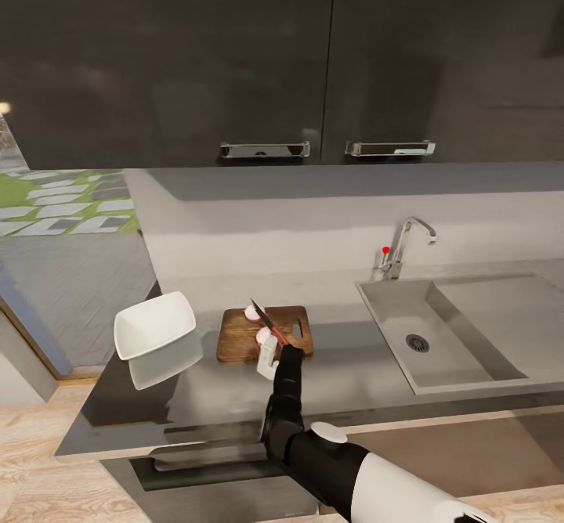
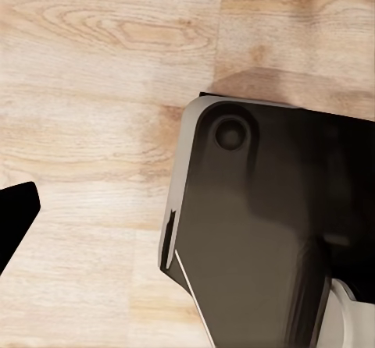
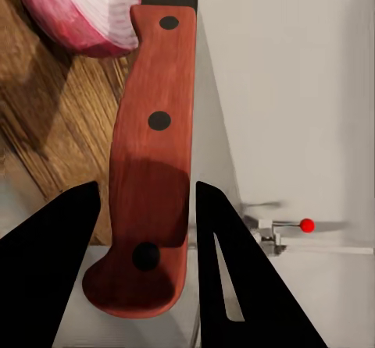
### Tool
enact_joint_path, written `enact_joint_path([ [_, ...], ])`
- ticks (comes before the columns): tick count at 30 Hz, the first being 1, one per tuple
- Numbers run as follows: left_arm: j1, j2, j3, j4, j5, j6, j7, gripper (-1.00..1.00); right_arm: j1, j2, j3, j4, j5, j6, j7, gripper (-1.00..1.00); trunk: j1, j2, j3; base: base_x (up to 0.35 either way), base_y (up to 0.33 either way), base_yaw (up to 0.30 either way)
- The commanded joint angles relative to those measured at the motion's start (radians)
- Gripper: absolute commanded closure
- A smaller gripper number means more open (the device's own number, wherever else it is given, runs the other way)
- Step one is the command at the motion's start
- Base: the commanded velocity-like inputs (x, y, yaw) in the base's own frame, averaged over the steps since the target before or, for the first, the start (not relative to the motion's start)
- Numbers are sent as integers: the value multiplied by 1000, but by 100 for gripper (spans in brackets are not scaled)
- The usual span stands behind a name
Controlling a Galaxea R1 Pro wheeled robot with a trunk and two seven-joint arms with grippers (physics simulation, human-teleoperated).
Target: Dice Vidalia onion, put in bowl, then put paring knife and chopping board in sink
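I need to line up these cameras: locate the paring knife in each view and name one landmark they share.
Head view: paring knife over the chopping board, held by the right claw.
Left wrist view: knife absent; wooden floor.
Right wrist view: handle central.
Shared landmark: red-knobbed tap.

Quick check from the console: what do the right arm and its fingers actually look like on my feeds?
In the head view the right arm has a glossy white upper shell, a round white cap at the joint and a black segmented forearm ending in a white wrist piece. In the right wrist view its fingers are flat, matt black and taper to points. No cables or markings show.
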Motion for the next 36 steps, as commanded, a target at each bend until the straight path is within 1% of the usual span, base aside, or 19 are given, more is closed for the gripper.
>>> enact_joint_path([
  [1,0,0,-1,-1,10,-1,-5,-100,-2,0,4,6,-1,5,-4,100,1,-2,-2,0,0,0],
  [3,0,1,-1,-1,10,-1,-5,-100,-2,0,4,32,-1,3,-4,100,1,-2,-2,0,0,0],
  [4,0,1,-1,-1,10,-1,-5,-100,-2,0,5,90,1,-54,-6,100,1,-2,-2,0,0,0],
  [18,0,0,-1,-1,10,-1,-5,-100,-2,0,4,81,3,-56,-11,100,1,-2,-2,0,0,0],
  [20,0,1,-1,-1,10,-1,-5,-100,-2,0,-3,66,5,-74,-15,100,1,-2,-2,0,0,0],
  [21,0,0,-1,-1,10,-1,-5,-100,-2,0,-21,40,6,-87,-17,100,1,-2,-2,0,0,0],
  [23,0,0,-1,-1,10,-1,-5,-100,-2,0,-118,-42,6,-97,-18,100,1,-2,-2,0,0,0],
  [25,0,0,-1,-1,10,-1,-5,-100,-2,0,-312,-167,6,-101,-13,100,1,-2,-2,0,0,0],
  [26,0,1,-1,-1,10,-1,-5,-100,-2,0,-396,-229,5,-102,-9,100,1,-2,-2,0,0,0],
  [27,0,1,-1,-1,10,-1,-5,-100,-2,0,-465,-284,4,-102,3,100,1,-2,-2,0,0,0],
  [28,0,1,-1,-1,10,-1,-5,-100,-2,0,-507,-314,3,-102,20,100,1,-2,-2,0,0,0],
  [29,0,1,-1,0,10,-1,-5,-100,-2,0,-571,-354,3,-101,61,100,1,-2,-2,0,0,0],
  [30,0,1,-1,0,10,-1,-5,-100,-2,0,-638,-390,2,-100,123,100,1,-2,-2,0,0,0],
  [31,0,1,-1,0,10,-1,-5,-100,-2,0,-684,-409,2,-98,175,100,1,-2,-2,0,0,0],
  [32,0,1,-1,0,10,-1,-5,-100,-2,-2,-753,-428,2,-97,264,100,1,-2,-2,0,0,0],
  [33,0,0,-1,0,10,-1,-5,-100,-2,-10,-795,-435,2,-96,324,100,1,-2,-2,0,0,0],
  [34,0,1,-1,1,10,-1,-5,-100,-2,-29,-868,-442,2,-95,432,100,1,-2,-2,0,-53,0],
  [35,0,1,-1,2,10,-1,-5,-100,-2,-42,-898,-444,2,-94,478,100,1,-2,-2,0,-97,0],
  [36,0,1,-1,4,10,-1,-5,-100,-2,-63,-939,-445,2,-94,539,100,1,-2,-2,0,-171,0],
])
